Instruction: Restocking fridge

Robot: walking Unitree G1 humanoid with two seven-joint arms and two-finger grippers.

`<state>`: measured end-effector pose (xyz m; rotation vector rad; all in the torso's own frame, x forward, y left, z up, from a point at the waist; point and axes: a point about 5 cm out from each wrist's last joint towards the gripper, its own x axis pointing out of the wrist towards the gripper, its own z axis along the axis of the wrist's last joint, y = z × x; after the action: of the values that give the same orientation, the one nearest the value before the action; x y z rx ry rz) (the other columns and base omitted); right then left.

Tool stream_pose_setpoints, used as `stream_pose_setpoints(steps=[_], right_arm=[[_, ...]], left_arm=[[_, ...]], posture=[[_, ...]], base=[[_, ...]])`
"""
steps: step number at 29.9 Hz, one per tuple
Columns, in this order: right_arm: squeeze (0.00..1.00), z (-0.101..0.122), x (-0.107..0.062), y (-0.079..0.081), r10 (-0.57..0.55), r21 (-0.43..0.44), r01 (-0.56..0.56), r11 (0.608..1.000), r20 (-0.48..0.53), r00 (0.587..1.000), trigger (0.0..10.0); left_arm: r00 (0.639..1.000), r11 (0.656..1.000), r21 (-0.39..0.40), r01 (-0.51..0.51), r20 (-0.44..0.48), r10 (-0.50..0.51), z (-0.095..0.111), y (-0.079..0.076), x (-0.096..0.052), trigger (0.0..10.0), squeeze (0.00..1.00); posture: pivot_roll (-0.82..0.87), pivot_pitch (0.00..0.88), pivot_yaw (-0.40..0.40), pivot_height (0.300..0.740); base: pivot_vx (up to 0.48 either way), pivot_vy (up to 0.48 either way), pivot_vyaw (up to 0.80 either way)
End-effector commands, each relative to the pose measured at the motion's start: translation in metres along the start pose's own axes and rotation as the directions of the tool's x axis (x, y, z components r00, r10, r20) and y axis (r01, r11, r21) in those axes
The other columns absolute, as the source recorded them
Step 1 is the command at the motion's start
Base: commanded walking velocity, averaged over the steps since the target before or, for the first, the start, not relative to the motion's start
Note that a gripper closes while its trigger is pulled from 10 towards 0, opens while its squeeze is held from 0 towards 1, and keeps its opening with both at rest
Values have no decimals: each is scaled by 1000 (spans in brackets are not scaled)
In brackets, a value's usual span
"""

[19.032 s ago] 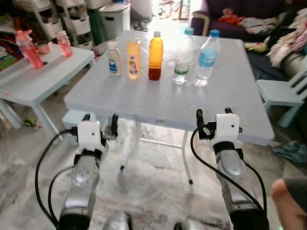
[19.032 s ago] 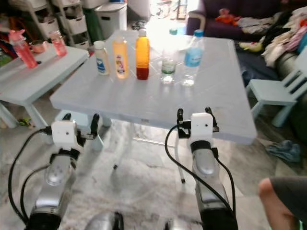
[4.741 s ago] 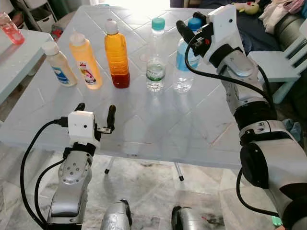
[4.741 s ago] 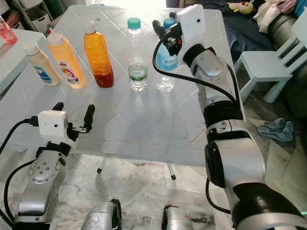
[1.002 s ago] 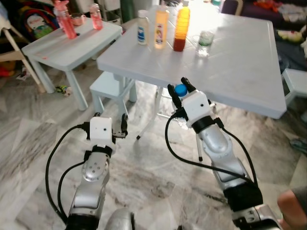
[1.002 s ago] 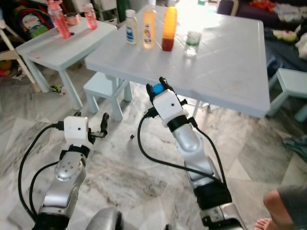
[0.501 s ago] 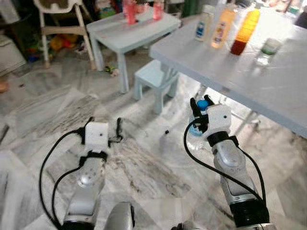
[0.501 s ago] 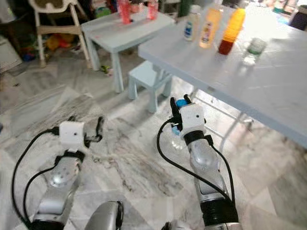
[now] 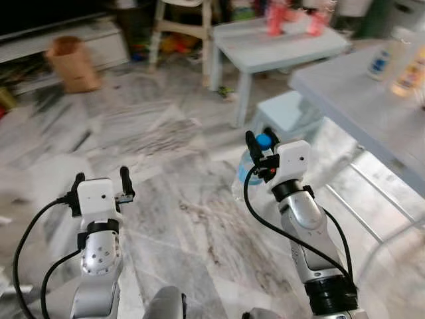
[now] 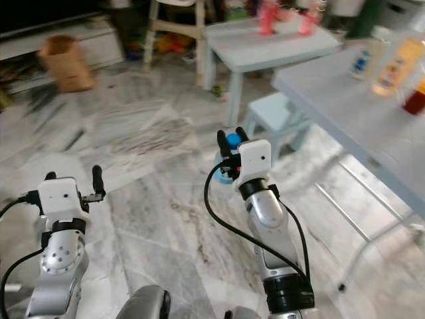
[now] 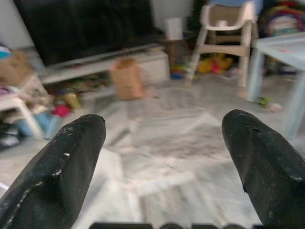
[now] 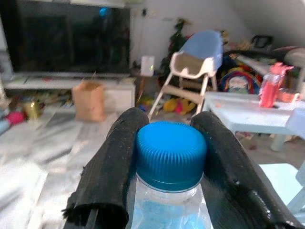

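Water bottle with a blue cap hangs upright above the marble floor, left of the big table, its neck pinched between the right gripper's closed fingers. Nearer and left, the left gripper holds nothing, fingers spread wide.

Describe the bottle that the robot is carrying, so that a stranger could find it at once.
Start at the large pale blue plastic table on the right, then look down to the marble floor beside it. There the right claw holds a clear plastic water bottle with a blue ribbed cap, gripped at the neck. The other bottles stand on tables.
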<state>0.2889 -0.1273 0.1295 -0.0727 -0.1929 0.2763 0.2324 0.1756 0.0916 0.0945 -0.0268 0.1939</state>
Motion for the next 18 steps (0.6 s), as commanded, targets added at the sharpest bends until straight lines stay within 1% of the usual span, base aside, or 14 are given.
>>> stream_pose_setpoints(steps=[1,4,9,11,15,18], right_arm=[[0,6,3,0,2,0,-2,1000,28,1000,10000],[0,7,6,-1,7,-6,-7,1000,28,1000,10000],[0,7,10,-3,13,-6,-13,1000,25,1000,10000],[0,7,12,0,37,-2,-37,999,21,999,10000],[0,6,14,4,52,4,-52,999,19,998,10000],[0,7,18,6,50,10,-50,999,26,998,10000]], left_arm=[[999,999,-3,34,0,-34,2,3,-3,10000,0],[999,999,-2,32,-9,-33,-1,7,-7,10000,0],[1000,1000,17,6,1,-6,0,9,-7,10000,0],[1000,1000,21,1,13,-1,1,8,-6,10000,0],[1000,1000,24,4,19,-4,2,8,-6,10000,0],[999,998,44,34,33,-36,5,6,-1,10000,0]], posture=[[154,52,-9,740],[157,54,-19,740],[170,53,-53,740],[180,48,-70,740],[184,46,-73,740],[185,44,-64,740]], base=[[0,0,800],[0,0,800],[0,0,800],[0,0,800],[0,0,800],[0,0,800]])
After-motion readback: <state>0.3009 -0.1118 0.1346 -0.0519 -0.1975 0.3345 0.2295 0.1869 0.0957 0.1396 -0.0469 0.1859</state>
